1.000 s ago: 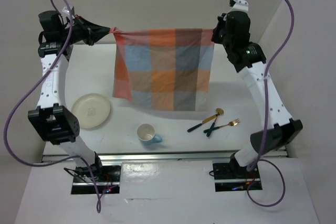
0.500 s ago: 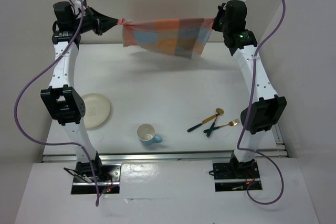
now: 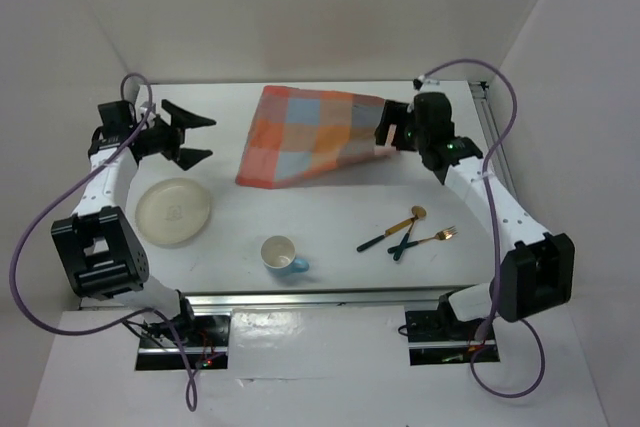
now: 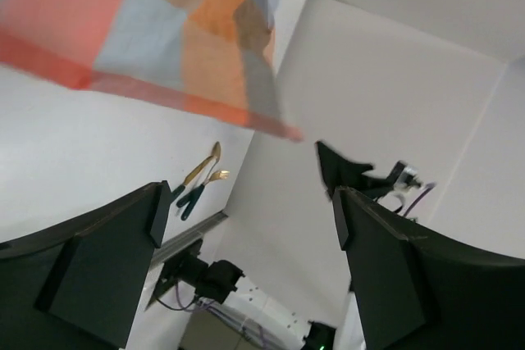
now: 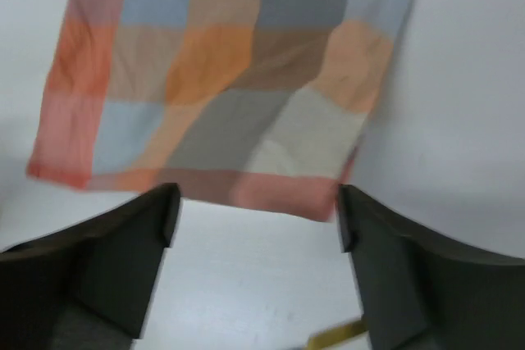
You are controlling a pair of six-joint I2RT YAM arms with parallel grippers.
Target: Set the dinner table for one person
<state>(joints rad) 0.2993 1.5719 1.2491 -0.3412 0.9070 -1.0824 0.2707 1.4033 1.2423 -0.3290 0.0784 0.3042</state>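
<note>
The orange-and-blue checked cloth mat (image 3: 305, 137) is dropping onto the far middle of the white dinner table (image 3: 330, 202), its left end wider than its right. My left gripper (image 3: 203, 138) stands open to the left of it, apart from the cloth, with nothing between its fingers (image 4: 98, 276). My right gripper (image 3: 386, 129) is at the mat's right end, open. In the right wrist view the mat's red hem (image 5: 271, 190) lies just beyond the fingertips, with bare table between the jaws. The left wrist view shows the mat (image 4: 148, 38) at the upper left.
A cream plate (image 3: 175, 211) sits near left, and a white cup with a blue handle (image 3: 283, 254) sits near the middle front. Gold cutlery with teal handles (image 3: 405, 231) lies at front right. A metal rail (image 3: 320, 297) runs along the near edge. White walls enclose the table.
Both grippers have opened and let go of the mat's corners. The arms came down from high at the back, and the mat is still dropping onto the table.
</note>
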